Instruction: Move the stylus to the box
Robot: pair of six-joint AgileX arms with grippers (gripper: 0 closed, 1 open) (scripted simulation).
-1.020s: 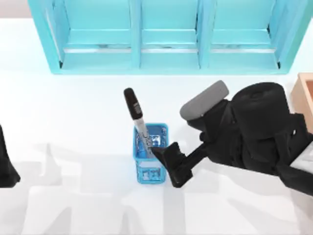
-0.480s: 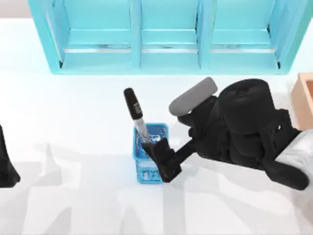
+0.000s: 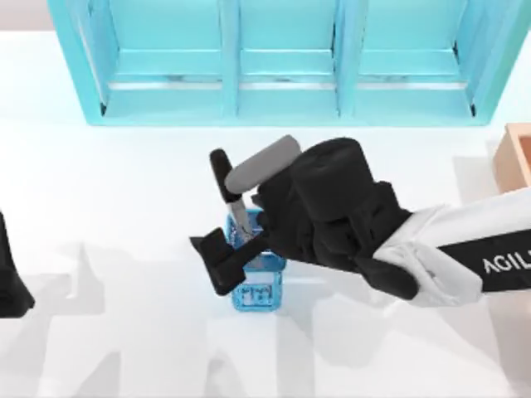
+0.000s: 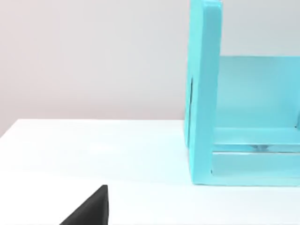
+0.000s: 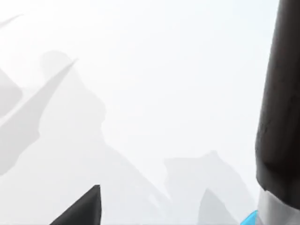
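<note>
Right gripper over blue cup, beside leaning stylus; jaws state unclear, cannot tell.

Legible text: white letters "AGIL", cut off by the frame edge, on the black band of the right arm. Print on the stylus barrel unreadable.

Right end effector mid-table, left arm parked at left edge

The right arm is white with white "AGIL" lettering on a black band, a bulky black wrist and a grey cylinder.
</note>
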